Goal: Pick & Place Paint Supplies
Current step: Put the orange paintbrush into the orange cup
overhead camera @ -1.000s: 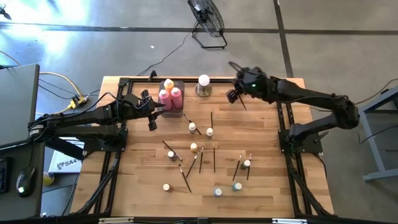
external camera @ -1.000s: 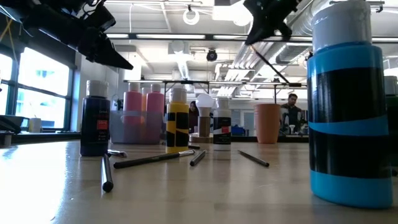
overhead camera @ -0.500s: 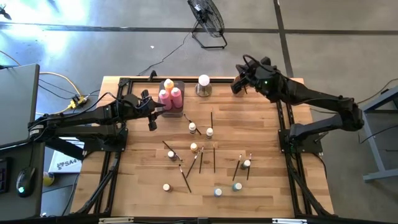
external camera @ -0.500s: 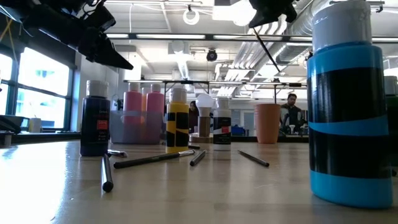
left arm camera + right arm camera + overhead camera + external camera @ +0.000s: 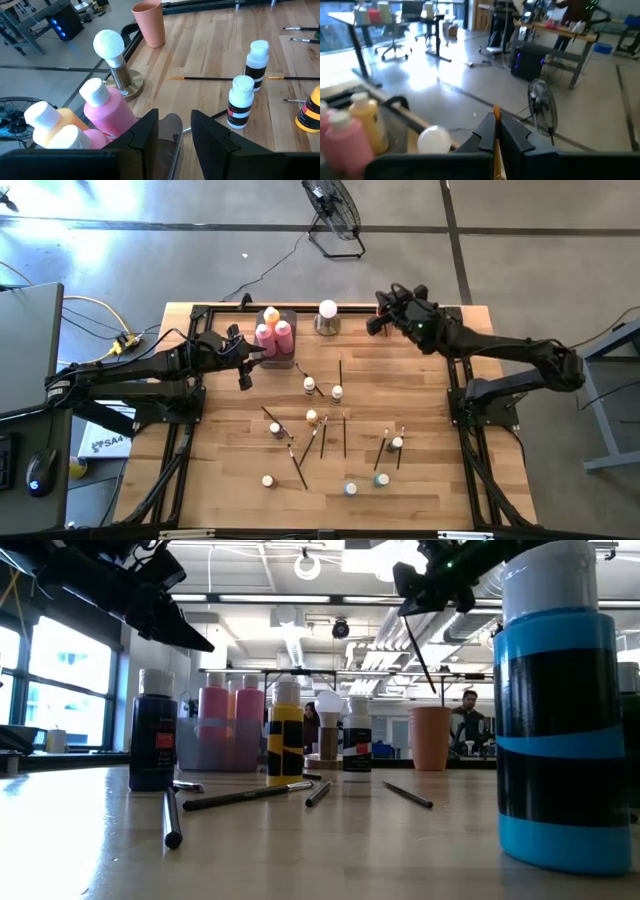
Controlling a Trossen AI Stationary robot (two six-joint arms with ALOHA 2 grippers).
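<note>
Right gripper (image 5: 381, 313) has shifted a little and turned near the far edge since a second ago; the paintbrush (image 5: 420, 652) it carries now hangs close to vertical above the orange cup (image 5: 429, 738) in the low view. Jaws are clenched on the brush's orange-tipped end (image 5: 496, 116), which pokes out between the fingers in the right wrist view.

Left gripper (image 5: 175, 132) hasn't budged: it sits at the desk's far-left area, just beside the grey tray (image 5: 283, 363) with the pink and yellow bottles (image 5: 273, 332), jaws part-way apart with nothing between them.

Handling, my read: the brush is light, thin and stiff, but pinched near one end it can pivot in the jaws, so I go slow. A grip nearer mid-handle would be steadier.

Other brushes (image 5: 344, 433) lie flat mid-desk and call for a low pinch across the handle. The tiny white-capped bottles (image 5: 337, 392) stand upright among them, look tippy, and are best taken around the body.
</note>
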